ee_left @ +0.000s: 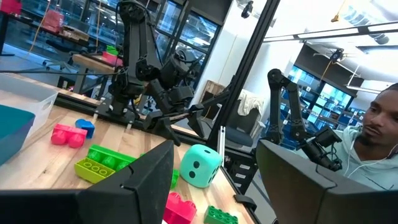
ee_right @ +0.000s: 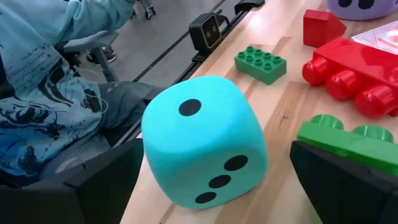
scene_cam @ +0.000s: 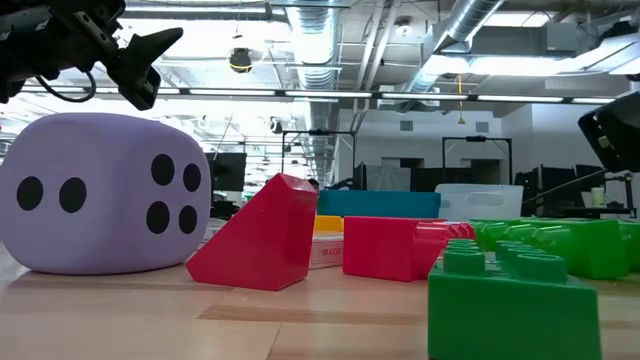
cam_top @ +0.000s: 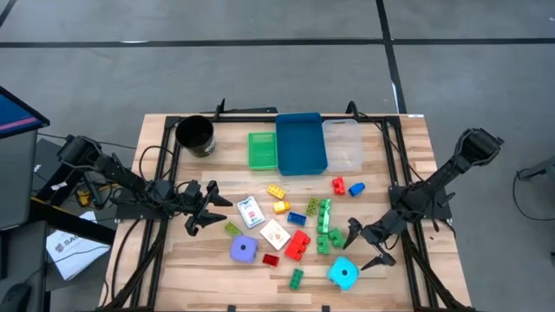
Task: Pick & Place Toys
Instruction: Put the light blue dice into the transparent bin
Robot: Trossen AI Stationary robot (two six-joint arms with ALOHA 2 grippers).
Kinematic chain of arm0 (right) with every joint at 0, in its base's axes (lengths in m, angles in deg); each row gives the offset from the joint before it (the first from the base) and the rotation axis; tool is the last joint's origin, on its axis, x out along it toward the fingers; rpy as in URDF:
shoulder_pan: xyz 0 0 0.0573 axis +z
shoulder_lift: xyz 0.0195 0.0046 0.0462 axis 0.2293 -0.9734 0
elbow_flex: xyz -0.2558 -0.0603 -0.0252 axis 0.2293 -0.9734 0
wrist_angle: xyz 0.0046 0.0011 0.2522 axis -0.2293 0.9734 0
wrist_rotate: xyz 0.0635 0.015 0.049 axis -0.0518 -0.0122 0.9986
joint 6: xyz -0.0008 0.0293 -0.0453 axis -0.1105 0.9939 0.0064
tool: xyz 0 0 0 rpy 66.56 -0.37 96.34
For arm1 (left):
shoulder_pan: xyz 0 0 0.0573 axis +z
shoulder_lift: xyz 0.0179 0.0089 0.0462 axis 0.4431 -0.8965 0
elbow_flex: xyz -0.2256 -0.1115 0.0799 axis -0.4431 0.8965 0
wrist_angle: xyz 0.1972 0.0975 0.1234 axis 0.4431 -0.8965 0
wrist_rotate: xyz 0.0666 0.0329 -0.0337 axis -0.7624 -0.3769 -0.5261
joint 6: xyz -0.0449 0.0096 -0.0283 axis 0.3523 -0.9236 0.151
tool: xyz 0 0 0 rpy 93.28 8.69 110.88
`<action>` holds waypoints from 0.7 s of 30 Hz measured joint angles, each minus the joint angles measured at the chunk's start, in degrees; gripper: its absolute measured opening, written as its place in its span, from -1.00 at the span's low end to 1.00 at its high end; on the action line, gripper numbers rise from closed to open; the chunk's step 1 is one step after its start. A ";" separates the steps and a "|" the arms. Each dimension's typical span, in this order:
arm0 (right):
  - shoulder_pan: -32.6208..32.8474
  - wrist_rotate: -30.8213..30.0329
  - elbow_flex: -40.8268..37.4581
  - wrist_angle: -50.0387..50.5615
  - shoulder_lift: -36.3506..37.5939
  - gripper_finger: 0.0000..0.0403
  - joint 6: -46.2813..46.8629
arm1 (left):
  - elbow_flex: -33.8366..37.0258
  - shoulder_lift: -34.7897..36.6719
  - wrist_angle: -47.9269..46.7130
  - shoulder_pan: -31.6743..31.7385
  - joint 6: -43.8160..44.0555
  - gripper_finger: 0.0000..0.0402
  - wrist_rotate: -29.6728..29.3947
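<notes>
A: Biggest first: the table (cam_top: 173, 269), with a blue tray (cam_top: 301, 143) at the back edge between a green tray (cam_top: 262, 150) and a clear tray (cam_top: 344, 145).

B: And the arms?

A: The right gripper (cam_top: 366, 245) hovers with fingers spread wide and empty, the cyan die (cam_top: 342, 274) just beside it, filling the gap in its wrist view (ee_right: 202, 142). The left gripper (cam_top: 204, 211) sits at the table's left side, jaws parted, holding nothing.

B: Smaller things?

A: The purple die (cam_top: 244, 250) sits front-centre. Card packs (cam_top: 251, 212) and scattered bricks (cam_top: 299, 243) lie mid-table.
</notes>
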 joint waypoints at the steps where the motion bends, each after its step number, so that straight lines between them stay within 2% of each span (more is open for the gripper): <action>1: 0.32 -0.13 0.00 -0.02 0.00 0.99 0.01 | 0.00 0.00 0.00 -0.01 0.00 0.11 0.01; 9: 2.38 -3.34 0.00 -0.05 0.00 0.99 2.68 | 0.00 0.00 0.00 0.01 0.00 0.11 0.01; 16: 2.83 -14.62 0.00 -3.18 -0.02 0.99 3.00 | 0.00 0.02 0.00 0.01 0.00 0.11 -0.01; 21: 2.74 -14.97 0.02 -10.16 -0.02 0.99 1.65 | 0.00 0.00 0.00 -0.01 0.02 0.11 0.01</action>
